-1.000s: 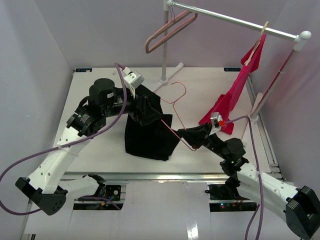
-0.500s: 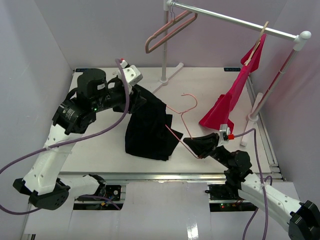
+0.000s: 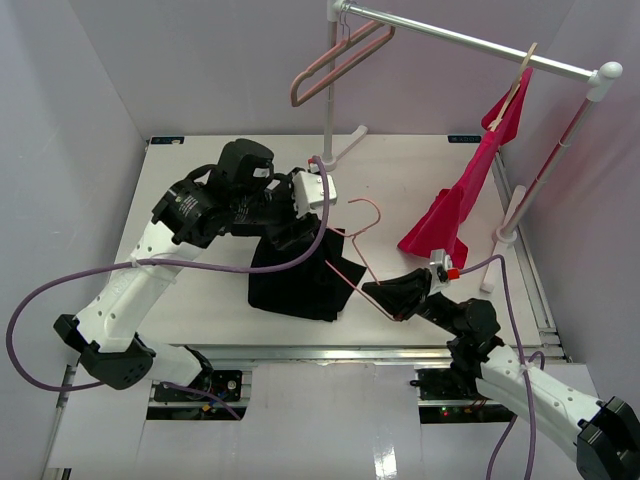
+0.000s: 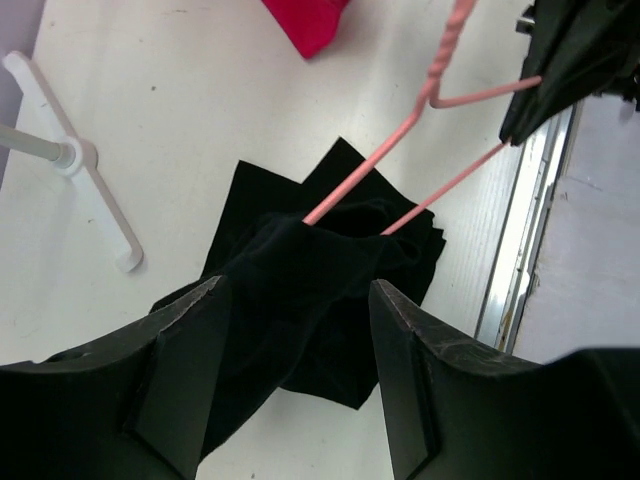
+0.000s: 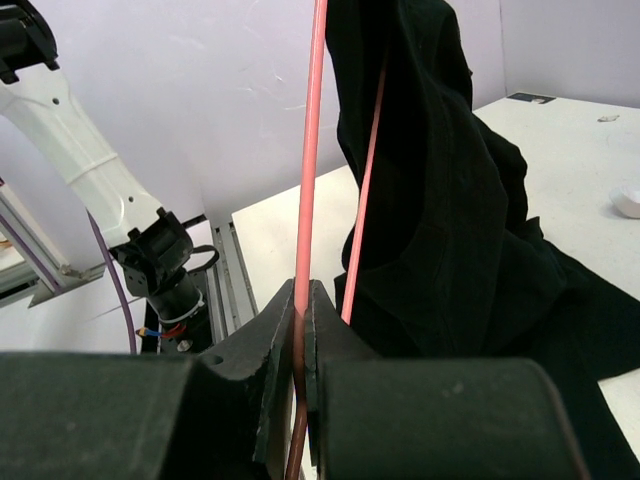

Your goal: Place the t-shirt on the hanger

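Note:
The black t-shirt [image 3: 295, 285] lies bunched on the white table, with one part raised. It also shows in the left wrist view [image 4: 300, 300] and the right wrist view [image 5: 450, 200]. The thin salmon-pink wire hanger [image 3: 365, 262] has one end pushed into the raised cloth, as the left wrist view [image 4: 370, 160] and the right wrist view [image 5: 310, 150] show. My right gripper [image 3: 372, 290] [image 5: 303, 295] is shut on the hanger's wire and holds it tilted up. My left gripper [image 3: 290, 232] [image 4: 298, 288] hovers over the shirt, its fingers wide apart with cloth between them.
A clothes rack [image 3: 470, 40] stands at the back with dusty-pink hangers [image 3: 340, 60] and a red shirt [image 3: 465, 195] on a wooden hanger. Its white feet [image 3: 345, 150] [image 4: 100, 190] rest on the table. A metal rail [image 3: 400, 352] runs along the table's near edge.

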Motion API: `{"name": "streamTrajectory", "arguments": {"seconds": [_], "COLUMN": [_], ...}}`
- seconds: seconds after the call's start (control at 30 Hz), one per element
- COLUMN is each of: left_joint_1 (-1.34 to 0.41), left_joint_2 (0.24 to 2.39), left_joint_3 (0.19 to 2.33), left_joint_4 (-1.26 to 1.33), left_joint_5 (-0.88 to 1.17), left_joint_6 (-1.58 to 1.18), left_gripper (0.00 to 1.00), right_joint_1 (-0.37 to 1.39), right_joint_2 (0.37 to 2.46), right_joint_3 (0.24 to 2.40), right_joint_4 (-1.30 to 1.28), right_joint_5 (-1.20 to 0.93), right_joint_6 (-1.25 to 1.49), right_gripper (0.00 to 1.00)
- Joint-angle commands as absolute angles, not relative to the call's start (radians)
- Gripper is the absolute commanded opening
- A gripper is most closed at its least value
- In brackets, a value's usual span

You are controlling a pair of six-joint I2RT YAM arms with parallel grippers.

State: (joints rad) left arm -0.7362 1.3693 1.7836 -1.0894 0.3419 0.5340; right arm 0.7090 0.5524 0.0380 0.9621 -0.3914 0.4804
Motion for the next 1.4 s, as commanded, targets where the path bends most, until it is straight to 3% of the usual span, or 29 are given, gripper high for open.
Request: {"name": "streamTrajectory", "arguments": {"seconds": [0.0, 0.1, 0.27, 0.4, 0.6, 0.83, 1.03, 1.37], "left_joint_1": [-0.762, -0.773, -0.774, -0.773, -0.774, -0.777, -0.787, -0.787], "left_joint_2": [1.358, 1.352, 1.335, 1.319, 1.326, 1.35, 1.289, 1.195], "left_joint_3": [1.786, 1.737, 1.628, 1.625, 1.622, 1.741, 1.795, 1.723], "left_joint_4": [-1.18, -1.192, -1.104, -1.053, -1.099, -1.147, -1.132, -1.025], "left_joint_5": [0.377, 0.397, 0.287, 0.322, 0.391, 0.412, 0.492, 0.339], "left_joint_6": [0.602, 0.614, 0.682, 0.706, 0.706, 0.647, 0.594, 0.675], "left_gripper": [0.66, 0.66, 0.76, 0.75, 0.42, 0.57, 0.59, 0.58], "right_joint_1": [0.712, 0.712, 0.711, 0.711, 0.712, 0.712, 0.712, 0.712], "right_joint_2": [0.535, 0.516, 0.516, 0.531, 0.52, 0.528, 0.539, 0.511], "right_joint_3": [0.084, 0.088, 0.116, 0.127, 0.126, 0.14, 0.153, 0.183], "right_joint_4": [1.009, 1.0, 0.961, 0.959, 0.955, 0.931, 0.905, 0.853], "right_joint_5": [-0.401, -0.402, -0.455, -0.485, -0.5, -0.514, -0.502, -0.519], "right_joint_6": [0.446, 0.446, 0.433, 0.434, 0.432, 0.422, 0.419, 0.412], "right_gripper": [0.08, 0.08, 0.08, 0.08, 0.08, 0.08, 0.08, 0.08]}}
